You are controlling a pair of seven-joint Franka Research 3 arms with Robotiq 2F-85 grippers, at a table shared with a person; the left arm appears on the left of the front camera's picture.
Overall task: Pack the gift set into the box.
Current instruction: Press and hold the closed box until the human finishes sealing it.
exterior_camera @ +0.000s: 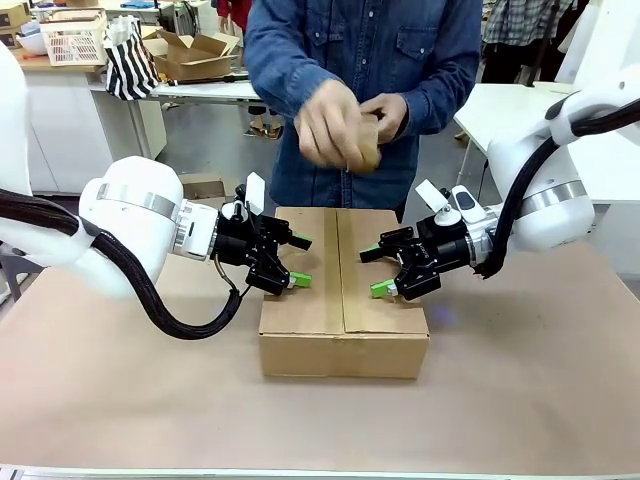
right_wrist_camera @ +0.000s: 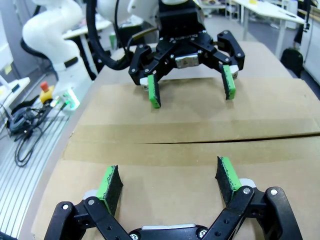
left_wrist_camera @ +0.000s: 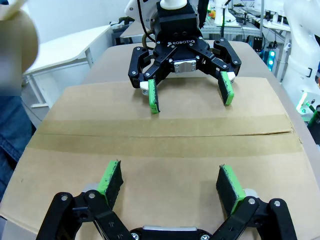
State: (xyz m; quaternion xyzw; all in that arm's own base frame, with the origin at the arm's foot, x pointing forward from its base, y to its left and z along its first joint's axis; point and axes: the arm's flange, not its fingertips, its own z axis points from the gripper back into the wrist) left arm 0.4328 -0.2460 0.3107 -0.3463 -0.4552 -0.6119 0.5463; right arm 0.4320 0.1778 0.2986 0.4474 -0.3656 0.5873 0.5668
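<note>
The box (exterior_camera: 344, 290) sits mid-worktop (exterior_camera: 120, 390) with flaps folded shut; left claw (exterior_camera: 297, 261) and right claw (exterior_camera: 375, 271) — both spread apart, empty — face each other over the flaps, apparently steadying them while the person's hands (exterior_camera: 345, 125) ready tape.

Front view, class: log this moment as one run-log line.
box: flaps closed | left gripper: open, over box | right gripper: open, over box
</note>
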